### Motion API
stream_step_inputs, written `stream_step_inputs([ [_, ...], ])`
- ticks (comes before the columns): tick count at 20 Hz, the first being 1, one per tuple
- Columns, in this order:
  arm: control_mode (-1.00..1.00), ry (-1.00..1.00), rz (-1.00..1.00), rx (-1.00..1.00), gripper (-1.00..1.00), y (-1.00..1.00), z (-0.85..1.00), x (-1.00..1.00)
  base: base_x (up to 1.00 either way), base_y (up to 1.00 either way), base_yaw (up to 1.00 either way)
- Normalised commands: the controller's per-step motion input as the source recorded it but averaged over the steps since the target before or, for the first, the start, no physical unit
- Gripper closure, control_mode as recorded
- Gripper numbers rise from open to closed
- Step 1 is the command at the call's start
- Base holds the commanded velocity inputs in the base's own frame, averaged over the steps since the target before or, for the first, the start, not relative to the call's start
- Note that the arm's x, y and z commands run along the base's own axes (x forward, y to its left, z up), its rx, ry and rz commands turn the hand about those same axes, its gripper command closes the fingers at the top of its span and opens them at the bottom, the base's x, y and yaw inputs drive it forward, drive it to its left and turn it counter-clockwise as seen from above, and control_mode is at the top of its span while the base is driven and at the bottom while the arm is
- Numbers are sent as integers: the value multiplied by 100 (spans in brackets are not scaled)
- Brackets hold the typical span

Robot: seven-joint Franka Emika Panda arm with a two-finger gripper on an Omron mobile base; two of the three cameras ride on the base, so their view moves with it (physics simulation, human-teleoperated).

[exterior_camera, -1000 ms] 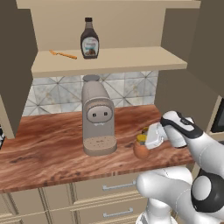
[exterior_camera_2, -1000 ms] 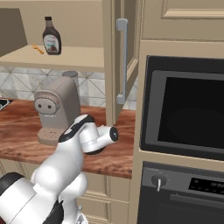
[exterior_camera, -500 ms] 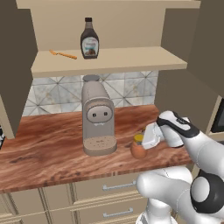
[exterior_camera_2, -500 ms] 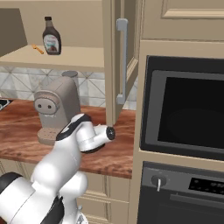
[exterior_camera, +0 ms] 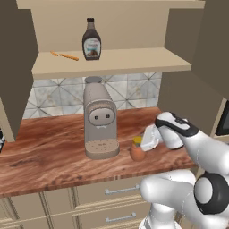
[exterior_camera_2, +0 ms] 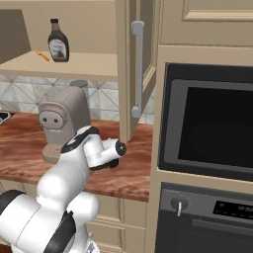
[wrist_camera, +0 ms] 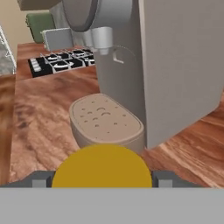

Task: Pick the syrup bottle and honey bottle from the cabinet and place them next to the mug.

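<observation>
One honey bottle (exterior_camera: 137, 152) stands on the tabletop (exterior_camera: 53, 156) just right of the coffee machine (exterior_camera: 100, 120), gripper (exterior_camera: 147, 139) at it; jaws' state unclear. Syrup bottle (exterior_camera: 91, 40) remains above, in the cabinet (exterior_camera: 116, 62): fetch next.

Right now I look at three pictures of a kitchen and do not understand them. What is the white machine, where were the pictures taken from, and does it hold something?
The white machine is a robot arm. Two cameras ride behind it, left and right; the third looks along its gripper. On the wooden counter stands a grey coffee machine. Beside it the honey bottle, yellow-lidded, sits between the fingers; whether they press it, I cannot tell. The syrup bottle stands on the cabinet shelf.
</observation>
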Motion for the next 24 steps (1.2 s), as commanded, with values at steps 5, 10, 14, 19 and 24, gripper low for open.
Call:
stream_step_inputs([
  [5, -100, 0, 0, 0, 100, 12, 0, 4, 0, 0, 0],
  [10, -100, 0, 0, 0, 100, 1, 0, 11, 0, 0, 0],
  [14, -100, 0, 0, 0, 100, 0, 0, 24, 0, 0, 0],
  [19, -100, 0, 0, 0, 100, 0, 0, 21, 0, 0, 0],
  [24, -100, 0, 0, 0, 100, 0, 0, 23, 0, 0, 0],
])
